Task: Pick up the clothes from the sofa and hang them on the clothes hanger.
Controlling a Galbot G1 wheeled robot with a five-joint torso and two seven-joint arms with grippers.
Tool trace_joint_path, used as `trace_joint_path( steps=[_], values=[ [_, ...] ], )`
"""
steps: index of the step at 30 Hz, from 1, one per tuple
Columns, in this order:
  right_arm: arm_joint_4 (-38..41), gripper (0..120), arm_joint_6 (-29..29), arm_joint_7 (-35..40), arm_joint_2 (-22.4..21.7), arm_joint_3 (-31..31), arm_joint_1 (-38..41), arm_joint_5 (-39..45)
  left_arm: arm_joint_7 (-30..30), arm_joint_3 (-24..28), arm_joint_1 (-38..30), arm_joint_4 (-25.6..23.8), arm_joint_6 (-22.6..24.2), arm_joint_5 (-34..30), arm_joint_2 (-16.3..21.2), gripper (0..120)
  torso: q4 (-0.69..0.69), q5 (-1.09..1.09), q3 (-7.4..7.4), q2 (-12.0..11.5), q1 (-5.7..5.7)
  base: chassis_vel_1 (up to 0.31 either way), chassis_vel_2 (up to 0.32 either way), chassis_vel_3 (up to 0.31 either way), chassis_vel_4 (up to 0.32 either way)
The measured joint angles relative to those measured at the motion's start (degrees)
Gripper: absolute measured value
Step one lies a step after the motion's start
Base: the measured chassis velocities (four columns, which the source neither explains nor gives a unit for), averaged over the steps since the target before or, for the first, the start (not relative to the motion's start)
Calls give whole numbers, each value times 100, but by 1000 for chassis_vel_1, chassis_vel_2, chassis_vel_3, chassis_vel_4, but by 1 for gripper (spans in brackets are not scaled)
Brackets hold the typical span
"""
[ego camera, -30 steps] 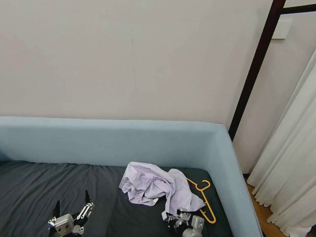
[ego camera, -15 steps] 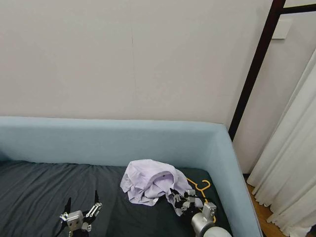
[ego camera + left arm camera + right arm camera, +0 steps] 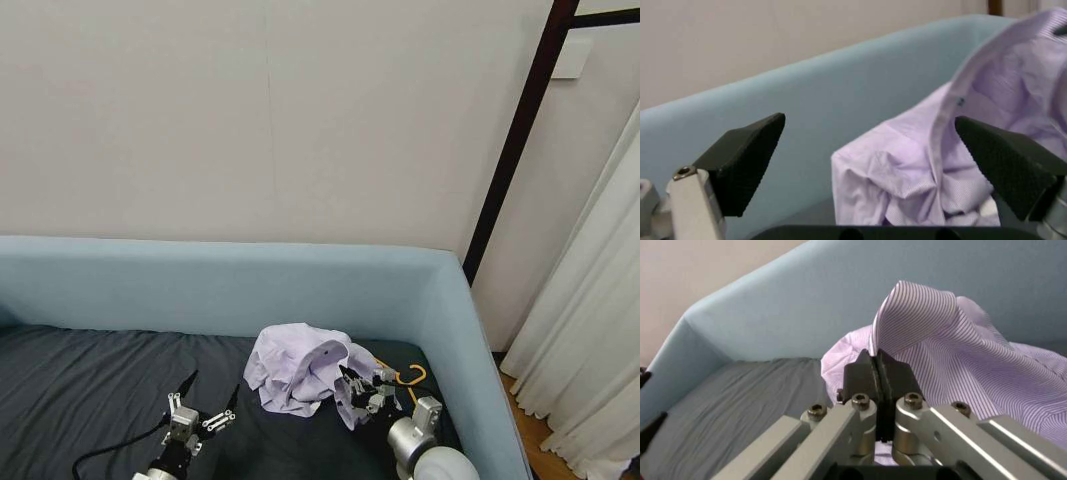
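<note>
Crumpled lilac pinstriped shirt [image 3: 295, 368] (collar raised) pinched in the right gripper [image 3: 877, 364]; left gripper [image 3: 208, 394] spread apart

Nothing legible for you here: no text, labels, brands or numbers. The only candidate is a tiny blue mark [image 3: 961, 101] on the shirt [image 3: 920, 165] collar edge in the left wrist view, and it's too small for you to read.
</note>
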Motion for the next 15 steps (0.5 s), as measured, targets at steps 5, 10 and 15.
trace_joint_path(
  steps=[5,10,15],
  values=[
    [-176,0,-10,-19,90,-352,289,128,453,177,-218,782,-476,-3,108,100,12,2,0,0,0,0,0,0,0],
    [-185,0,-16,-52,142,-387,292,140,666,460,-680,1716,-773,301,-160,100,3,-2,0,0,0,0,0,0,0],
    [-164,0,-18,-72,151,-388,270,136,868,504,-994,2281,-891,352,-503,100,5,1,0,0,0,0,0,0,0]
  ],
)
